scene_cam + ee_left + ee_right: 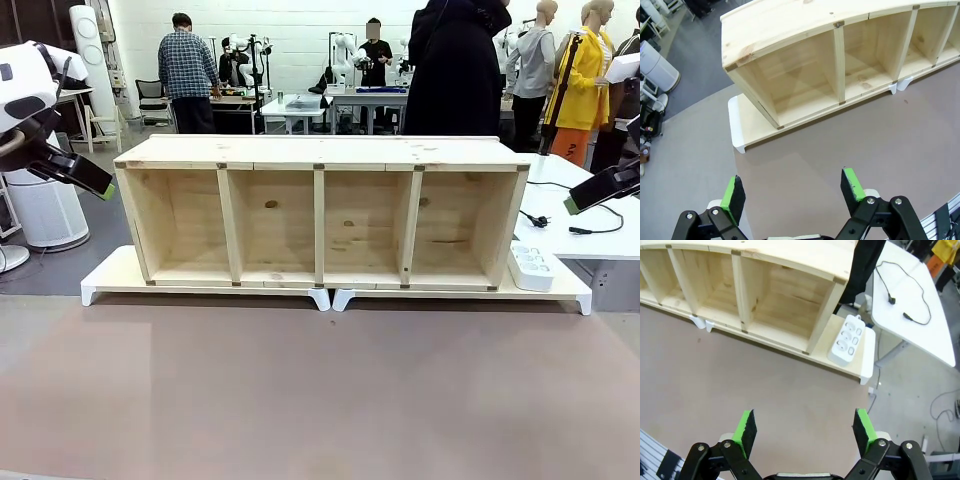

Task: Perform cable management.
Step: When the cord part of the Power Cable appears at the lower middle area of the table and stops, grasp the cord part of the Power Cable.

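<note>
Wooden shelf [320, 150], four open compartments, set on two white risers [108, 277] that meet at the middle, on a brown tabletop [320, 390]. White power strip [533, 266], flat on the right riser, just beside the shelf's right end. Person in a dark coat [455, 75], standing behind the shelf.

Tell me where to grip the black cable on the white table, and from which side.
Probably just behind the plug of the cable, from above, with the jaws set across it: it lies flat and loose on the white table.
</note>
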